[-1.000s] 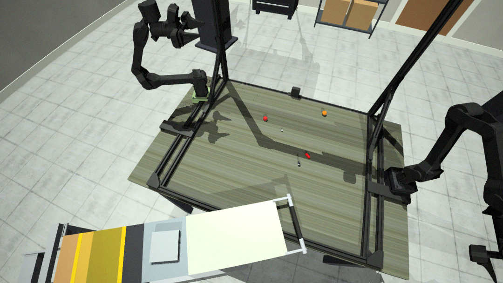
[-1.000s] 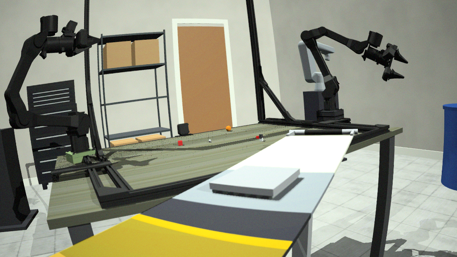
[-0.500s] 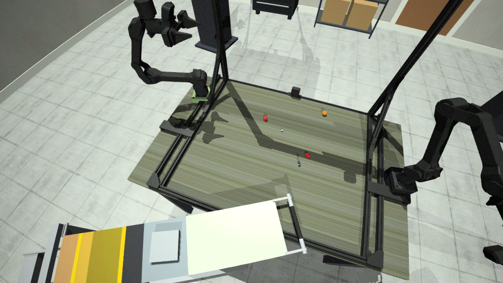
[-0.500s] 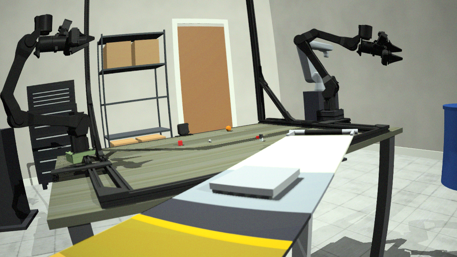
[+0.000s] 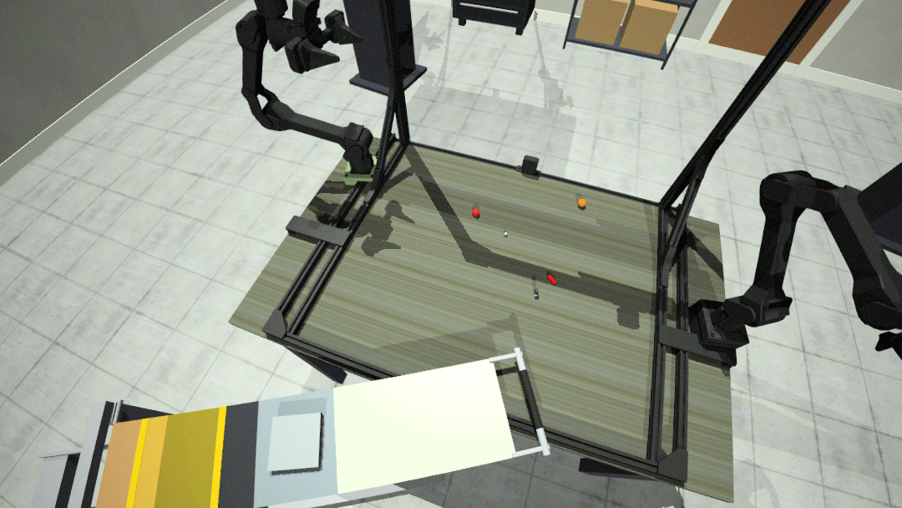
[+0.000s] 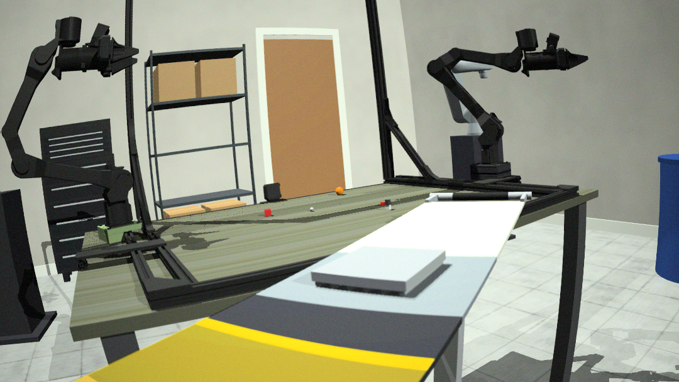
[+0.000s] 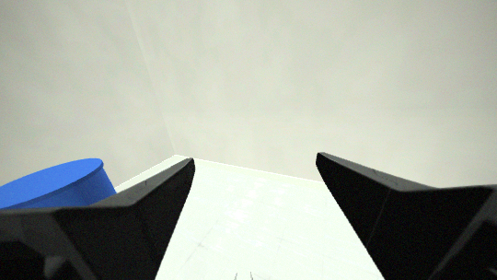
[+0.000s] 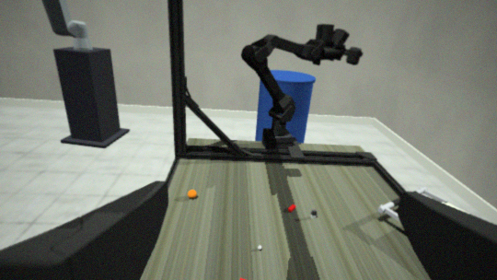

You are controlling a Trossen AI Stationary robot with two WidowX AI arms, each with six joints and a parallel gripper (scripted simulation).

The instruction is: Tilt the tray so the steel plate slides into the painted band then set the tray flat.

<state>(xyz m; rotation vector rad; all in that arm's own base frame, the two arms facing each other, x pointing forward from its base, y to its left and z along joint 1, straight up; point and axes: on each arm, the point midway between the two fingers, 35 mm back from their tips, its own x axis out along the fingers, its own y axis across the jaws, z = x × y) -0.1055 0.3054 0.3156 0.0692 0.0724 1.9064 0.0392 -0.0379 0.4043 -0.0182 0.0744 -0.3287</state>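
The long tray reaches from the table's near edge out over the floor, lying flat, with its black-and-white handle (image 5: 529, 403) over the table. The grey steel plate (image 5: 295, 441) rests on the light grey stretch of the bed, also in the exterior view (image 6: 380, 267). The olive-yellow band (image 5: 183, 448) between two yellow lines lies beyond a dark strip, apart from the plate. My right gripper (image 5: 328, 47) (image 6: 128, 52) is open and empty, high in the air, far from the tray. My left gripper (image 6: 577, 59) (image 7: 256, 160) is open and empty, high up, pointing away from the table.
On the table lie a red cube (image 5: 475, 212), an orange ball (image 5: 581, 202), a white ball (image 5: 505, 233), a red cylinder (image 5: 551, 278) and a small dark piece (image 5: 535, 293). A black frame rims the table. A blue barrel (image 6: 667, 218) stands on the floor.
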